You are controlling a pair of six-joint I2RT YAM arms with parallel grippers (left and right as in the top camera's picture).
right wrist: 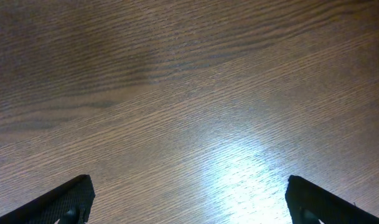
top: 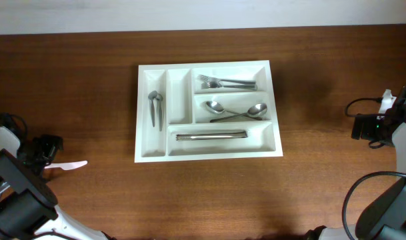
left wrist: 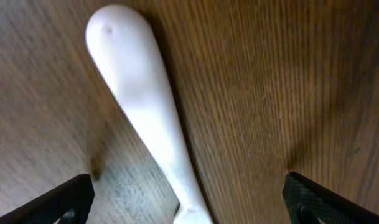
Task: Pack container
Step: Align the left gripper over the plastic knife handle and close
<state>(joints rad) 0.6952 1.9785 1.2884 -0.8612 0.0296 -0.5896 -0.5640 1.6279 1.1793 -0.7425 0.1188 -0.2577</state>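
Container (top: 141,113): where is it placed, and what is in hand?
— Mid-desk (top: 323,187), stocked with metal cutlery (top: 211,136). A white plastic utensil (left wrist: 139,106) is straddled by the spread left hand (left wrist: 189,208); closing and lifting are called for. The right hand (right wrist: 189,202) is spread, idle.

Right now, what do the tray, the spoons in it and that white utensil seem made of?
Tray: probably plastic, plain white, rounded moulded walls. Spoons: likely steel, grey with bright glints. White utensil: seemingly plastic, smooth, opaque, faintly glossy.
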